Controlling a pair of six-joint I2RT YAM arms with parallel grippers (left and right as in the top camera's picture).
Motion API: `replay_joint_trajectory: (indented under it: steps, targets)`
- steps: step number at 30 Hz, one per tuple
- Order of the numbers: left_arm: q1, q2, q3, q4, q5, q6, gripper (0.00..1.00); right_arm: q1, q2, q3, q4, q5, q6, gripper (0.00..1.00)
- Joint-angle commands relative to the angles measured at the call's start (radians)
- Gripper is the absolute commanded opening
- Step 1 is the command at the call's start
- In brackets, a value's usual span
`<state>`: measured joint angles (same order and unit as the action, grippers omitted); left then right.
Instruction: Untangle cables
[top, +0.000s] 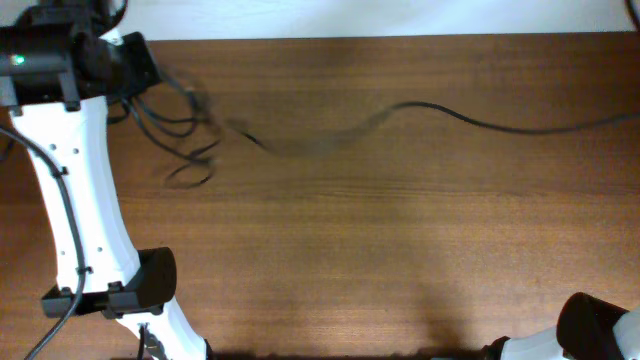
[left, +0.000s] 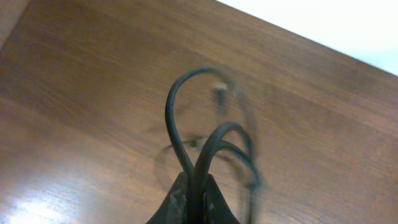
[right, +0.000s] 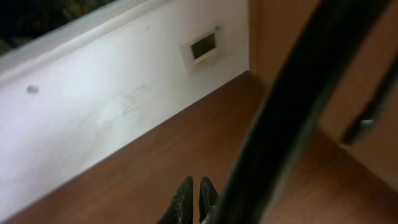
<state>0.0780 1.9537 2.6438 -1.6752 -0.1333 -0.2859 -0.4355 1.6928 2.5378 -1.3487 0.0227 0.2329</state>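
While the left gripper (left: 196, 202) is sitting over the far left corner of the table (top: 400, 250), its fingers are clenching a bunch of the cables (left: 186, 124), the thin black loops rising out from between the tips. In the left wrist view, one tall loop is arching up and over while two shorter ones are curving off beside it, and faint shadows are falling on the wood beneath them. Seen from overhead, these loops (top: 185, 125) are hanging just beside the gripper, smeared by blur, so I cannot tell how many cords are crossing there or where any plug ends are. One long strand (top: 480, 120) is running from near that bunch along the far edge of the table, blurred through its middle and sharp again towards the right edge, where it is passing out of view. The left arm (top: 80, 190) is reaching from the near left corner up along the left edge. The right arm (top: 600, 325) is showing only at the near right corner, well apart from the cables. In the right wrist view, the right gripper (right: 195, 193) is pointing towards a white wall (right: 93, 93) with a small panel (right: 202, 46) on it; its fingers are pressing together with nothing visible between them. A thick, blurred black cord (right: 292, 93) is crossing close to that camera.
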Motion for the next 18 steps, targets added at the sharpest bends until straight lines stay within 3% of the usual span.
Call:
replay_joint_trajectory:
  steps: [1, 7, 14, 18]
  targets:
    - [0.095, -0.016, 0.003, -0.013, 0.002, 0.048, 0.0, -0.132, -0.001, 0.013, 0.009, -0.072, 0.087, 0.04]
    - [0.159, -0.024, 0.003, -0.013, 0.107, 0.082, 0.0, -0.265, 0.021, 0.007, 0.013, -0.233, 0.116, 0.04]
    - [-0.008, -0.027, 0.003, -0.013, 0.148, 0.101, 0.0, -0.14, 0.032, 0.007, 0.067, -0.232, -0.001, 0.04]
    - [-0.132, -0.03, 0.003, -0.013, 0.145, 0.101, 0.0, -0.039, 0.063, 0.007, 0.206, -0.146, -0.025, 0.04]
